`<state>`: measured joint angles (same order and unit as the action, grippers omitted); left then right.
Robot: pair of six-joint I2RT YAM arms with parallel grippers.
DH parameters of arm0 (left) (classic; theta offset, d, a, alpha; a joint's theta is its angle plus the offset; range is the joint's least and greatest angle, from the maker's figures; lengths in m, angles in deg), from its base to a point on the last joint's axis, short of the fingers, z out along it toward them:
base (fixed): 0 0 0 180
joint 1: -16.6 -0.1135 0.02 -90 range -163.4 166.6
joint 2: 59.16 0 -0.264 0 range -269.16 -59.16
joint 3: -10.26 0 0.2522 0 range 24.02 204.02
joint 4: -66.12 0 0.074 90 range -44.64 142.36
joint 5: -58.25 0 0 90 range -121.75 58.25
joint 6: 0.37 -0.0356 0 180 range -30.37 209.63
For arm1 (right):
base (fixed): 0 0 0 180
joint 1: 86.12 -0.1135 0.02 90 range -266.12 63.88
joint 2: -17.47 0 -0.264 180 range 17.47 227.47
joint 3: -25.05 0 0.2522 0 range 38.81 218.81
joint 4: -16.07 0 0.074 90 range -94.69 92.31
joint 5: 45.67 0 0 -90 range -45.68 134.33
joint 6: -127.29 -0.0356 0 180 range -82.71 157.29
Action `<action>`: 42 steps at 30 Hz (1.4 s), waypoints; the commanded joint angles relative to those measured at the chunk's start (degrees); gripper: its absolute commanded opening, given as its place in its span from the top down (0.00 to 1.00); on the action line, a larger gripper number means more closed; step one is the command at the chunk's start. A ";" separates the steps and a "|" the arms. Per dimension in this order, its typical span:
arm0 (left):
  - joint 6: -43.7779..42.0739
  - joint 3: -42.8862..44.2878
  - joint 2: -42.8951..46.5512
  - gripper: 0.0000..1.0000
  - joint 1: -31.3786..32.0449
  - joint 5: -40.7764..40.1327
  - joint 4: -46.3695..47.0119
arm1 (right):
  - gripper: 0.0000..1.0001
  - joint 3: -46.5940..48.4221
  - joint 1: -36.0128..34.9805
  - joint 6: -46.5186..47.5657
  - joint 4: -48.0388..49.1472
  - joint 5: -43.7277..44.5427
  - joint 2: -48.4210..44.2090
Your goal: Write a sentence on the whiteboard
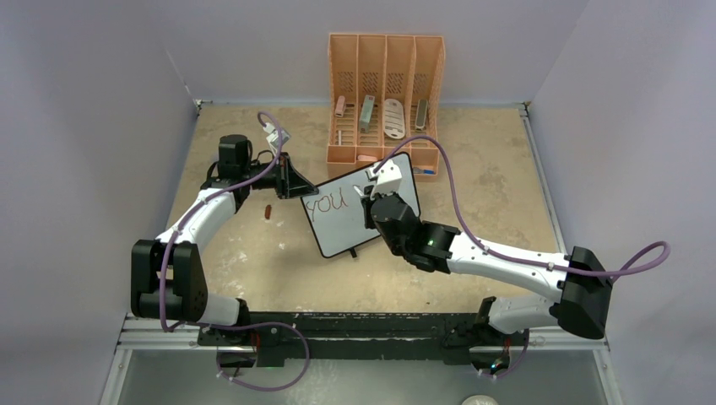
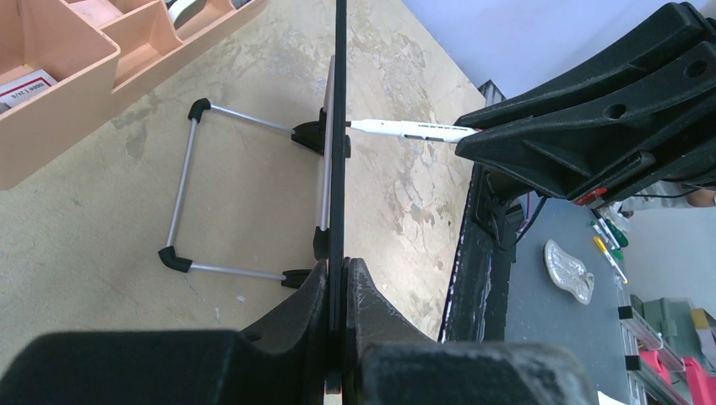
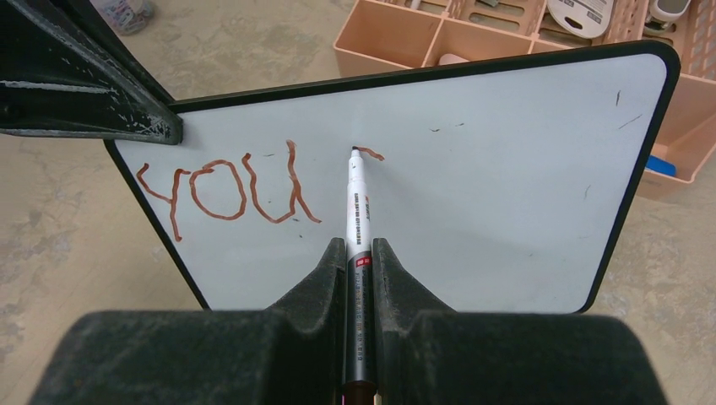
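The whiteboard point(image 1: 359, 228) stands tilted at mid-table, a white board in a thin black frame. My left gripper point(image 1: 311, 191) is shut on its left edge; the left wrist view shows the board edge-on point(image 2: 339, 126) between the gripper's point(image 2: 339, 266) jaws. My right gripper point(image 3: 359, 245) is shut on a white and grey marker point(image 3: 357, 207), whose tip touches the board point(image 3: 507, 186) beside a short fresh stroke. The sentence point(image 3: 228, 190) reads "you" in red-brown letters, also visible from above point(image 1: 328, 203). The marker point(image 2: 414, 130) meets the board from the right.
An orange organizer point(image 1: 386, 59) with several small items stands just behind the board. A small red-brown cap point(image 1: 267, 211) lies on the table left of the board. The board's wire stand point(image 2: 186, 194) with black feet rests behind it. Purple walls enclose the table.
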<state>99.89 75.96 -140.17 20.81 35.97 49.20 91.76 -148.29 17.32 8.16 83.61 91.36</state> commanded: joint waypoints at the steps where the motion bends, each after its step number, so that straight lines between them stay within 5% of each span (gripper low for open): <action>1: -1.38 1.94 -0.09 1.00 0.36 1.36 -0.11 | 1.00 1.64 0.32 0.81 1.88 -0.84 0.38; 22: -1.38 1.94 -0.07 1.00 0.36 1.18 -0.08 | 1.00 0.93 0.21 -0.59 -4.91 -4.92 0.51; 42: -1.43 1.94 -0.11 1.00 0.36 1.18 -0.26 | 1.00 0.14 0.21 -1.92 -6.59 0.89 -1.32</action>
<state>99.47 76.00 -140.17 20.81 35.91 48.87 91.76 -148.33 15.88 0.86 80.79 91.34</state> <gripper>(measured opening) 0.032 0.115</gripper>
